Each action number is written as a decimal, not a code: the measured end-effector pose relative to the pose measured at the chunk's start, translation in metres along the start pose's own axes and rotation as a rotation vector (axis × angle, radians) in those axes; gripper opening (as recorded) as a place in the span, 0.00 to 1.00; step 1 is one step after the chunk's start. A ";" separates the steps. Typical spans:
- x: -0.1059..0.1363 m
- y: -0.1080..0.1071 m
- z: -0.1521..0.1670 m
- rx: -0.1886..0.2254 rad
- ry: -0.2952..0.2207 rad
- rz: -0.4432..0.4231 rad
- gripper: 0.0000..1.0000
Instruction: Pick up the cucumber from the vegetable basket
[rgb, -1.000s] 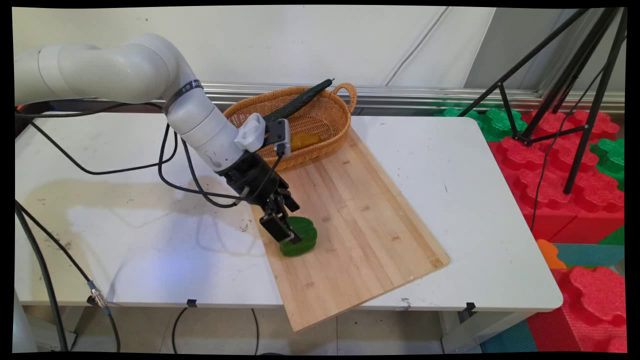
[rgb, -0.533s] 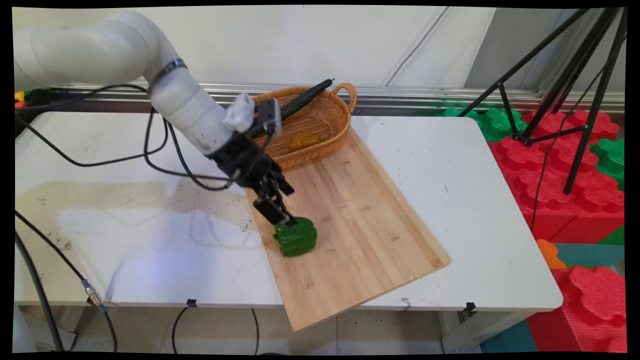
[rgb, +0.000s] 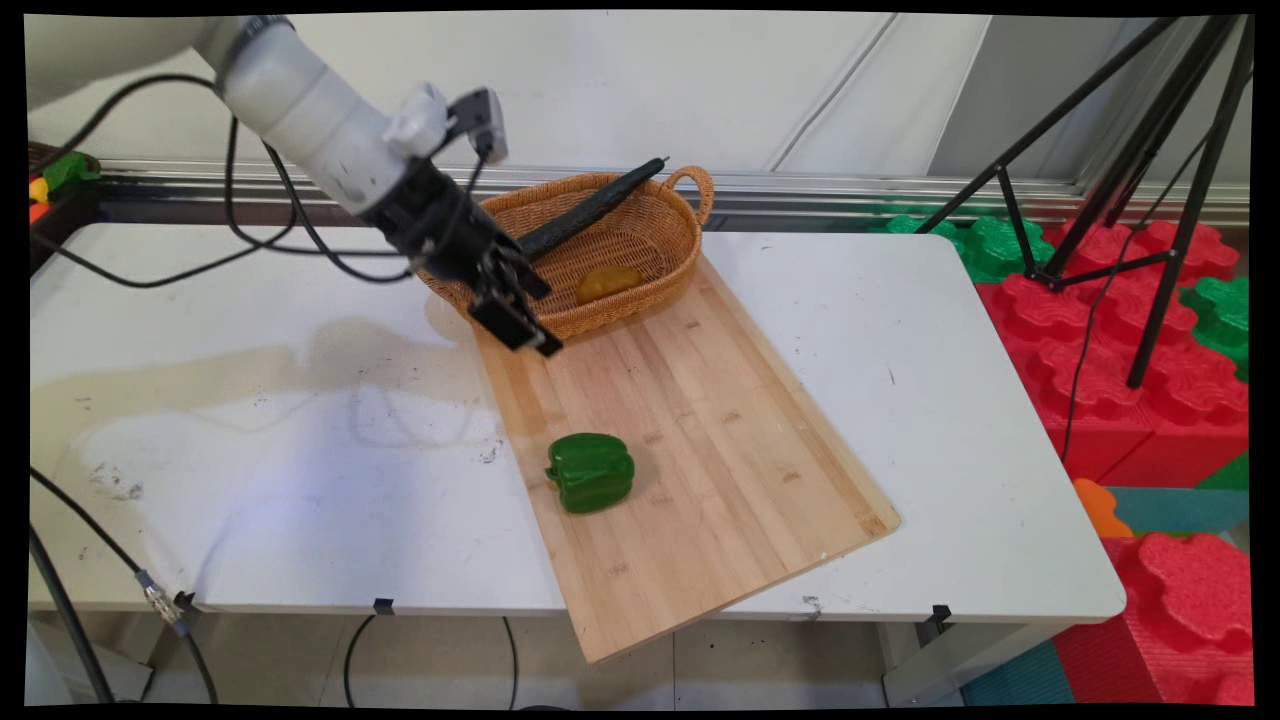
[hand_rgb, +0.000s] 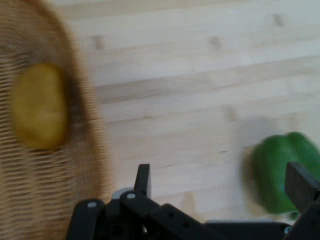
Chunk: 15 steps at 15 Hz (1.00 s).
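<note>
A green bell pepper (rgb: 590, 472) lies by itself on the wooden cutting board (rgb: 700, 420), near the board's left edge. My gripper (rgb: 525, 335) hangs open and holds nothing, well above and behind the pepper, over the board's far left corner beside the wicker basket (rgb: 655, 215). In the hand view the two fingers (hand_rgb: 142, 180) stand wide apart around my gripper (hand_rgb: 222, 182). The pepper (hand_rgb: 280, 170) shows at the lower right by the right finger, and the basket (hand_rgb: 45, 175) fills the left side.
The basket holds a yellow rounded thing (rgb: 607, 282) and a long dark green vegetable (rgb: 590, 210) leaning out over its rim. The yellow thing (hand_rgb: 37, 105) also shows in the hand view. A black tripod (rgb: 1150, 200) and red and green foam blocks (rgb: 1130, 330) stand to the table's right.
My gripper has risen off the green pepper and moved up and back left towards the basket. The pepper has stayed where it lay on the board.
</note>
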 end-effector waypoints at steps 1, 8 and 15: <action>0.000 -0.009 -0.007 0.021 0.004 -0.005 1.00; -0.004 -0.064 -0.036 0.133 0.020 -0.032 1.00; -0.022 -0.118 -0.023 0.204 -0.020 -0.037 1.00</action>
